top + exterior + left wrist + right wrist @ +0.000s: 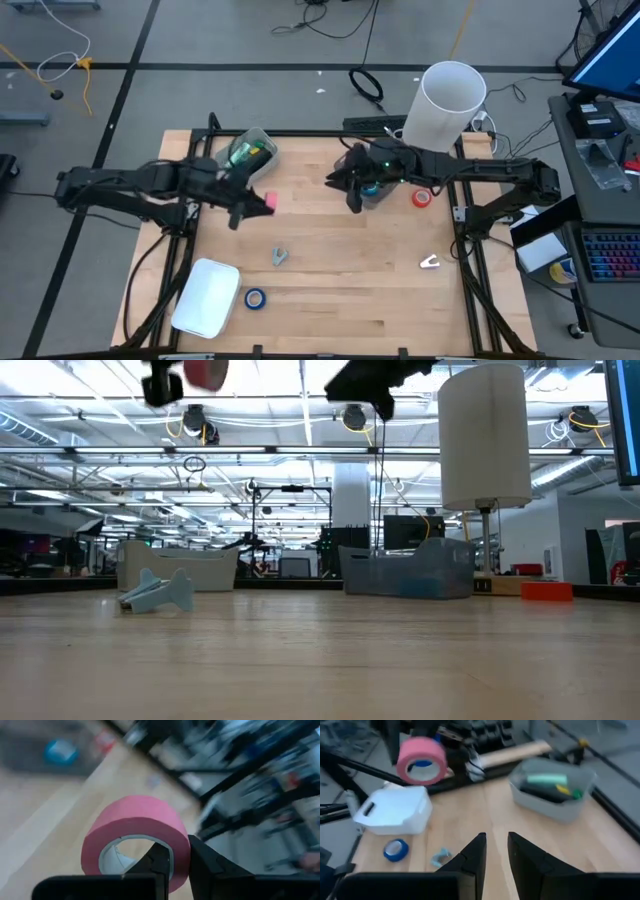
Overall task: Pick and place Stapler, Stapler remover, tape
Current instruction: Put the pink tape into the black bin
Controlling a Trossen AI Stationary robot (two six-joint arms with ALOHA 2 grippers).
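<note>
The left pincer point(262, 202) hangs above the wooden bench point(330, 270) with its fingers point(162, 865) pinched on the wall of a pink tape roll point(136, 832), one finger inside the ring and the other outside; in the low view the roll point(206, 372) is well clear of the bench top. Just beyond this pincer sits a clear bin point(247, 152) holding green and dark items. Near it, toward the bench's front, a small grey-blue stapler remover point(280, 256) lies on the wood, and farther that way a blue tape roll point(256, 298) lies just beside a white bin point(206, 296). The right pincer point(352, 192) hovers over the middle of the bench, its fingers point(474, 855) nearly pressed together with only a narrow gap and nothing between them. Close by this pincer, under the right arm, there is a small bin with something blue in it point(372, 190), and a red tape roll point(422, 197) lies just past that. A small white item point(430, 262) lies well apart from the right pincer, near the bench's right edge.
</note>
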